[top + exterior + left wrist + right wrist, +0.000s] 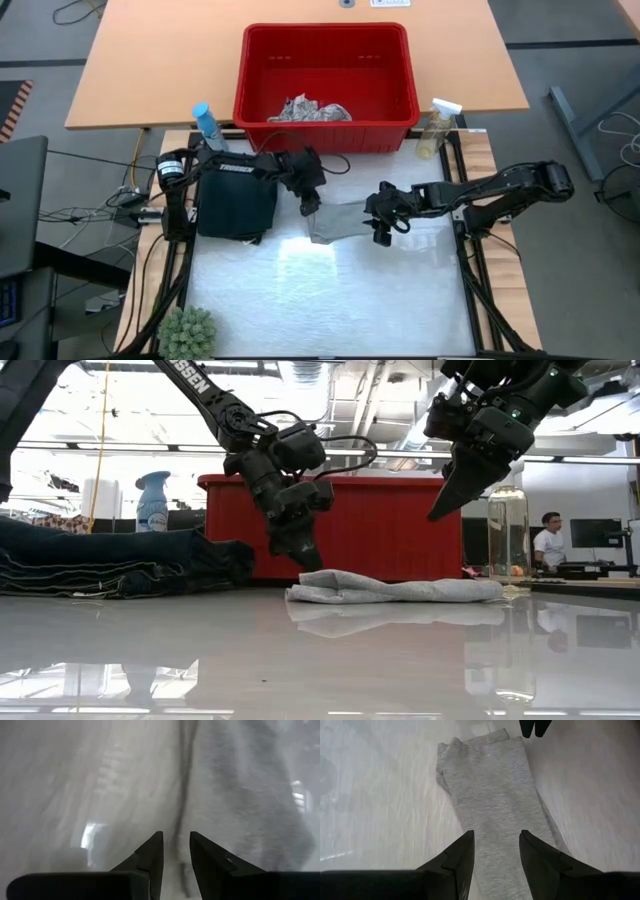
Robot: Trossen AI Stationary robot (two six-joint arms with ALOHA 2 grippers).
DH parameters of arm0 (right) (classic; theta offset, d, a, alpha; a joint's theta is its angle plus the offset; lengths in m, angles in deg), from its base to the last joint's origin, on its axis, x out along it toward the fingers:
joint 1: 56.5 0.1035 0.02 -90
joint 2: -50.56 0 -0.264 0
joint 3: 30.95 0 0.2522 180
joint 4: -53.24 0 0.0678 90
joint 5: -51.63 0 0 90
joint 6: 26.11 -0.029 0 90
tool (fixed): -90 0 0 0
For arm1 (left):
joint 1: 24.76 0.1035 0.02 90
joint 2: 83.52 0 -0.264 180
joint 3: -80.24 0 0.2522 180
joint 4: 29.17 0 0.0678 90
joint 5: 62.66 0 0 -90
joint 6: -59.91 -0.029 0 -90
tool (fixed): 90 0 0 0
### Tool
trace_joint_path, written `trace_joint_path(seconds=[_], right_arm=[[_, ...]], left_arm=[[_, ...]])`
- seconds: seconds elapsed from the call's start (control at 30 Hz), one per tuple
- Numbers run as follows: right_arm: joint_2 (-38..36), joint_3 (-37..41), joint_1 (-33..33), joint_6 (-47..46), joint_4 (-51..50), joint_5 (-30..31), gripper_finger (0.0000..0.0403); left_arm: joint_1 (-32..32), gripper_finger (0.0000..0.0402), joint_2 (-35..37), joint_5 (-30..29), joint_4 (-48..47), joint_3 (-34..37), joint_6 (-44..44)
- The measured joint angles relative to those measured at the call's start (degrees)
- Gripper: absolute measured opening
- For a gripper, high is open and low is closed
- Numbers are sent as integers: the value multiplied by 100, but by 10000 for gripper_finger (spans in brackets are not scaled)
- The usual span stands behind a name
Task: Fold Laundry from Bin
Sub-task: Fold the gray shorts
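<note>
Judging the grey cloth (335, 221) light, limp and slippery, I would pinch its folded edges — it lies flat beneath both part-spread, empty grippers, left (308, 556) and right (440, 510).

A: Any lettering you can actually read here?

B: Only one bit. In the low view, white capital letters run along the dark left arm (200, 382), on the link slanting down toward the left tool (305, 555). What shows reads "OSSEN"; the start of the word is cut off by the top edge.

A: And from above?

B: There is a pale strip of print on the same arm's link (232, 169), just behind that tool, and it reads "TROSSEN".

A: Labels on the spray bottles, the red bin?

B: Nothing readable on either. Both wrist views show no writing at all.
</note>
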Motion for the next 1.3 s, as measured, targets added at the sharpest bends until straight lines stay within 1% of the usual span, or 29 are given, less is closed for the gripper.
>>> trace_joint_path(seconds=[0.5,0.53,0.63,0.8,0.83,1.0,1.13,1.2,1.3], right_arm=[[3,-2,39,-2,-60,4,178],[3,-2,35,-2,-55,5,178],[3,-2,35,0,-55,5,178],[3,-2,35,9,-68,5,175],[3,-2,37,19,-71,5,174],[3,-2,35,18,-84,5,170],[3,-2,35,16,-88,11,166],[3,-2,22,-29,-87,136,164],[3,-2,-16,-183,-90,563,160]], left_arm=[[-105,82,-289,292,-86,0,141],[-103,79,-283,376,-65,0,145],[-109,61,-284,384,-115,-1,84],[-120,11,-284,419,-97,0,75],[-120,6,-284,424,-108,0,81],[-156,1,-284,464,-108,0,110],[-174,0,-166,580,-252,-21,482],[-196,0,-50,579,-467,-118,577],[-251,0,113,559,-873,-310,608]])
